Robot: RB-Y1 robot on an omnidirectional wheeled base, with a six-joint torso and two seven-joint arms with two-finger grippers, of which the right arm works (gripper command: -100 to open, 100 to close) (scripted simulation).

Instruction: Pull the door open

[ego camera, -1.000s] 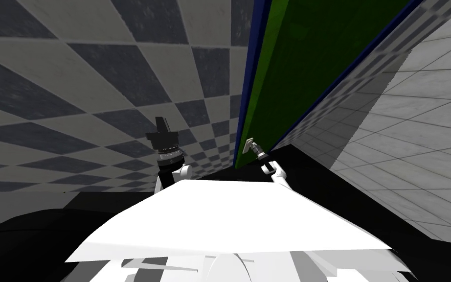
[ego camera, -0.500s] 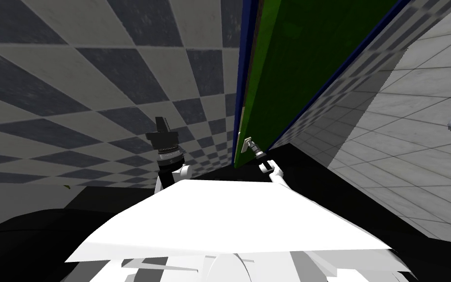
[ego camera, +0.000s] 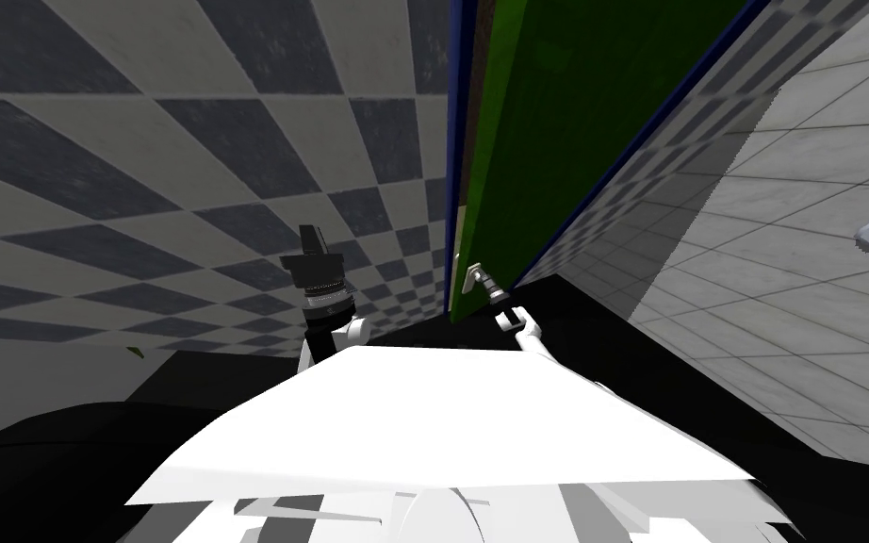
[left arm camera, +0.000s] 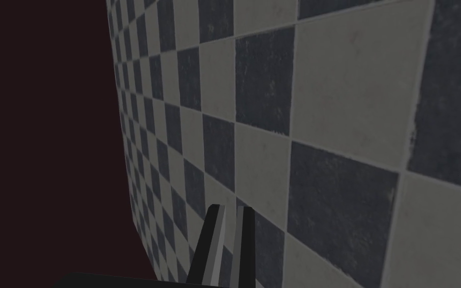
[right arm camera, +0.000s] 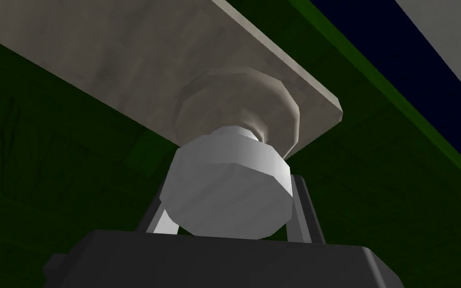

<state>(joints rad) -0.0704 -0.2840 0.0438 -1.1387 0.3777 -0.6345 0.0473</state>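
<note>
Gripping the pale knob (right arm camera: 227,195) of the green door (ego camera: 555,141), right fingers (right arm camera: 305,205) press its sides; left fingers (left arm camera: 212,240) clenched.

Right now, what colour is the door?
Dark green: the door, whose pale knob the right gripper clamps, shows best in the head view.

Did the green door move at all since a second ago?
Yes. The door has swung a little further out from its blue frame, pulled by the right gripper, which stays shut on the knob. The left gripper stays shut, raised by the checkered wall.
</note>
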